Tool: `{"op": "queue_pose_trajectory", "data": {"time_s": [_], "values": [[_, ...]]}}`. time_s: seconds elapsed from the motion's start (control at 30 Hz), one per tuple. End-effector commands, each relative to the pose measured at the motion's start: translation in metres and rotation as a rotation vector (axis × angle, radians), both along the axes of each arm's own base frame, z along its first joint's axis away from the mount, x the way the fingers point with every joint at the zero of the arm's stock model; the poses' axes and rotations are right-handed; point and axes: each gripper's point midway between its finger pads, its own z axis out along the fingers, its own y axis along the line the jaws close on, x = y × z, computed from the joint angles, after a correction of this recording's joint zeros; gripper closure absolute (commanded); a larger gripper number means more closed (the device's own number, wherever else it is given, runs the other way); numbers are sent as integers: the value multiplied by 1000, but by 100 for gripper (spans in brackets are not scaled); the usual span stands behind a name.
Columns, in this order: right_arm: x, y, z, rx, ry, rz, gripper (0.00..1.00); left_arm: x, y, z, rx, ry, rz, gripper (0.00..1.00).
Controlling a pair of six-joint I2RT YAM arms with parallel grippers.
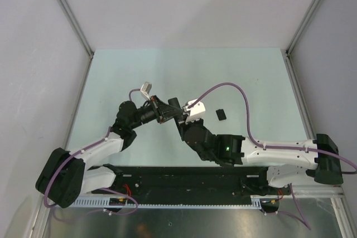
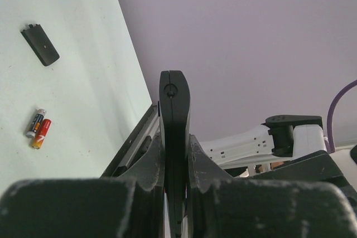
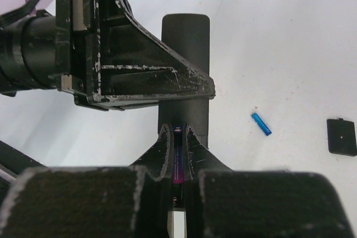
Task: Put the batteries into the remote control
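Observation:
My left gripper (image 2: pixel 174 137) is shut on the remote control (image 2: pixel 174 104), a slim black bar held edge-on above the table. In the right wrist view the remote control (image 3: pixel 185 43) runs away from the camera, with one of the left gripper's fingers (image 3: pixel 145 76) across it. My right gripper (image 3: pixel 178 129) is shut on a dark battery with a magenta band (image 3: pixel 178 163), its tip right at the remote's near end. Two batteries (image 2: pixel 38 128), one red-orange and one blue-and-white, lie side by side on the table. From above, both grippers (image 1: pixel 165 113) (image 1: pixel 179 116) meet mid-table.
A small black battery cover (image 2: pixel 40 44) lies flat on the pale green table, also seen as a cover (image 1: pixel 221 114) right of the grippers. A thin blue cylinder (image 3: pixel 261 124) lies on the table between the remote and the cover (image 3: pixel 341 136).

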Motion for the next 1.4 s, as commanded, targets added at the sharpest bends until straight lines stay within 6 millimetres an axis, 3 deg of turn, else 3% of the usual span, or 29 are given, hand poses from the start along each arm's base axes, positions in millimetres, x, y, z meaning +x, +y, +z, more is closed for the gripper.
{"op": "queue_pose_trajectory", "data": {"time_s": [0.0, 0.47, 1.37], "values": [[1, -5, 4, 28, -3, -32, 100, -1, -2, 38, -71, -96, -4, 100], [-13, 3, -4, 55, 61, 44, 100, 2, -4, 46, -84, -120, -3, 100], [-31, -3, -29, 37, 213, 83, 100, 12, -1, 61, -98, -195, 49, 100]]}}
